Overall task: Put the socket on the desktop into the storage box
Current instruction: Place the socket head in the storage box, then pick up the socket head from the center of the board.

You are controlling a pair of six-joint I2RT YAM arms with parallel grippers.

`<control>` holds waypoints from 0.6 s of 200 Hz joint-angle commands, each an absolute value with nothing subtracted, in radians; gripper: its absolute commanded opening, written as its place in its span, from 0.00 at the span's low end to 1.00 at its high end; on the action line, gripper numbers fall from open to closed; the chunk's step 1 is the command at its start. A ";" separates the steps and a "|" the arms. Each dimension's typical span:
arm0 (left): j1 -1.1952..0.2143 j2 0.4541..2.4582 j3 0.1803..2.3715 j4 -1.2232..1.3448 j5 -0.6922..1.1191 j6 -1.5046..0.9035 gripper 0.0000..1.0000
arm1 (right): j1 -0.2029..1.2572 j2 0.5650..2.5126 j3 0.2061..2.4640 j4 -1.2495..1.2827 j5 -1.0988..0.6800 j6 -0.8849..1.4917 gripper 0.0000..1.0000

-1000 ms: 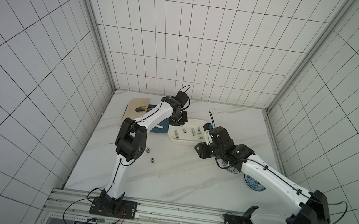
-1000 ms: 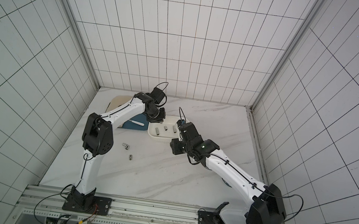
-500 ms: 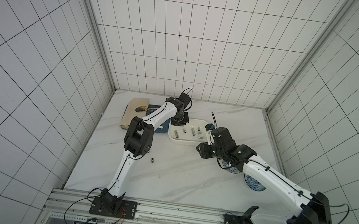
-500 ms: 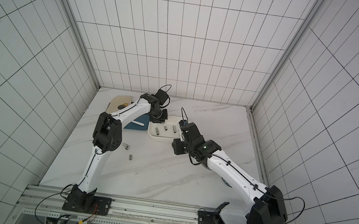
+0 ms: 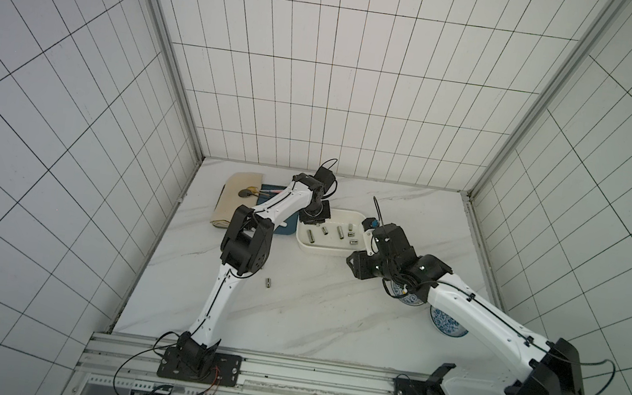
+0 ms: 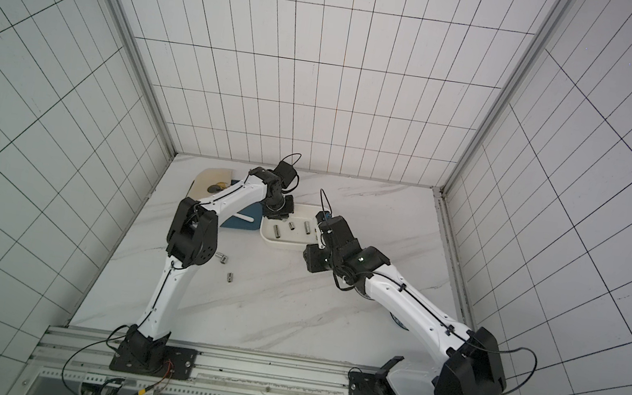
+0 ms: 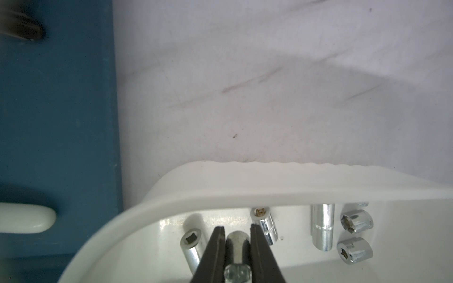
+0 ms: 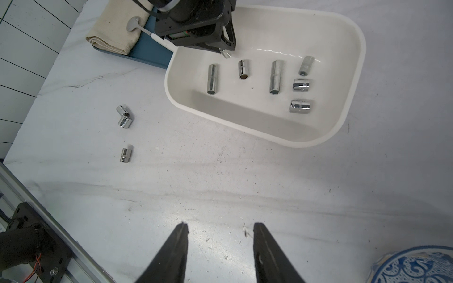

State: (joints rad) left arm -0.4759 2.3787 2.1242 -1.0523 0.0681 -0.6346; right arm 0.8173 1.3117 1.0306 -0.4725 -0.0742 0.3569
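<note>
My left gripper [image 7: 236, 227] is shut on a chrome socket [image 7: 237, 247] and holds it just inside the corner of the white storage box [image 7: 269, 188], the corner next to the blue tray. In both top views that gripper [image 5: 313, 218] [image 6: 277, 213] hangs over the box [image 5: 330, 251] [image 6: 282, 243]. Several sockets [image 8: 212, 79] lie in the box [image 8: 245, 126]. Two touching sockets [image 8: 124, 117] and a single one [image 8: 125, 155] rest on the desktop [image 5: 310, 315]. My right gripper [image 8: 221, 225] [image 5: 358, 264] is open and empty, well above the desktop in front of the box.
A dark-blue tray [image 5: 285, 228] with a white-handled spoon and a folded beige cloth [image 5: 233, 204] lies left of the box. Blue-patterned plates [image 5: 449, 324] [image 8: 416, 267] sit under my right forearm. A metal rail [image 5: 281, 374] runs along the front edge, and tiled walls close in the other sides.
The left arm's elbow has swung a little to the right, and its gripper with the socket has come slightly down into the box's corner. The right arm has barely moved.
</note>
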 commanded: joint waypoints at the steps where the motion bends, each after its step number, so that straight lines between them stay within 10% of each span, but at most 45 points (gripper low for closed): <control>1: -0.471 2.414 2.143 -1.046 0.046 -0.621 0.19 | 0.807 1.311 0.996 -0.475 -0.084 0.371 0.47; 120: -0.472 2.379 2.127 -1.043 0.034 -0.616 0.31 | 0.805 1.316 0.994 -0.461 -0.092 0.376 0.47</control>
State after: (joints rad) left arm -0.4713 2.3901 2.1242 -1.0523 0.0551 -0.6270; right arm 0.8108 1.3128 1.0180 -0.4652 -0.0898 0.3706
